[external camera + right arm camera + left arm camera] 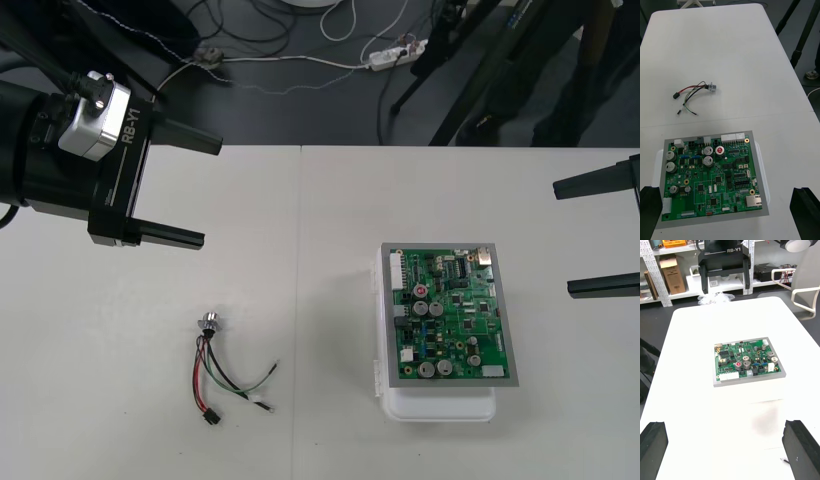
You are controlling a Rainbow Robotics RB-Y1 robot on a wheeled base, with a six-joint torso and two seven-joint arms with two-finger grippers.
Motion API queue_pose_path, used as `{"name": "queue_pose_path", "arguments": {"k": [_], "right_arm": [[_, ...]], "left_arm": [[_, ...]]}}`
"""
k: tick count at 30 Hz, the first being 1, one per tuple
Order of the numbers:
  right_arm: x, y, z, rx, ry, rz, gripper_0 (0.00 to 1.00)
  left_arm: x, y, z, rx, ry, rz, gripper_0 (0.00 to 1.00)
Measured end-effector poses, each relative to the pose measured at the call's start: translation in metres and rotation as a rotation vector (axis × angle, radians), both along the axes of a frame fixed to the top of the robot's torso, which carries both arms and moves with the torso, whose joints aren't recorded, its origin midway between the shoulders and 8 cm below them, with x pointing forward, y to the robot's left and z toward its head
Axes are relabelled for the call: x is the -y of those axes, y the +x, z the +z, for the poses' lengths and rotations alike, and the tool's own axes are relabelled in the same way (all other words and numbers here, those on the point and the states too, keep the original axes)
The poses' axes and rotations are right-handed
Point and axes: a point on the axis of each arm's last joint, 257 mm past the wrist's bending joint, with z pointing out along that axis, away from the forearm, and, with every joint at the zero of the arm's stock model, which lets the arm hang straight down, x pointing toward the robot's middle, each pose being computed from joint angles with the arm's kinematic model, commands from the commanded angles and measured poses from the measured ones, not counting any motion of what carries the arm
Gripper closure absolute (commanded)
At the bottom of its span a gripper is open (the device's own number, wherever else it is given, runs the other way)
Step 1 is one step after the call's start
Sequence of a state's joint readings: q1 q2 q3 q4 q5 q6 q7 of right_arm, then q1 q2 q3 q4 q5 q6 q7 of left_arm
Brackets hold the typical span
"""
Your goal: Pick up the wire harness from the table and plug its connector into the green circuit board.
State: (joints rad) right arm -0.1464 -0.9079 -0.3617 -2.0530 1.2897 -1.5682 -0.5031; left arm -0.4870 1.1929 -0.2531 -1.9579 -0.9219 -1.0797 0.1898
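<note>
Two sets of fingers spread wide, holding nothing: left gripper over the table's left part, right gripper at its right edge. Wire harness lying loose on the table, nearer the robot than the left gripper, well apart from the green circuit board, black plug unconnected.

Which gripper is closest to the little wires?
The left gripper: it hangs near the wire harness, while the right gripper waits on the other side of the green circuit board.
</note>
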Motion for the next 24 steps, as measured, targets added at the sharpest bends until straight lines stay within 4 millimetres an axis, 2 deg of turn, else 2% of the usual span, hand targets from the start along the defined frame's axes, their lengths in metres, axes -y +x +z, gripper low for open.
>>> {"name": "queue_pose_path", "arguments": {"k": [24], "right_arm": [[0.0000,0.0000,0.0000,0.000,0.000,0.000,0.00]], "left_arm": [[0.0000,0.0000,0.0000,0.000,0.000,0.000,0.10]]}}
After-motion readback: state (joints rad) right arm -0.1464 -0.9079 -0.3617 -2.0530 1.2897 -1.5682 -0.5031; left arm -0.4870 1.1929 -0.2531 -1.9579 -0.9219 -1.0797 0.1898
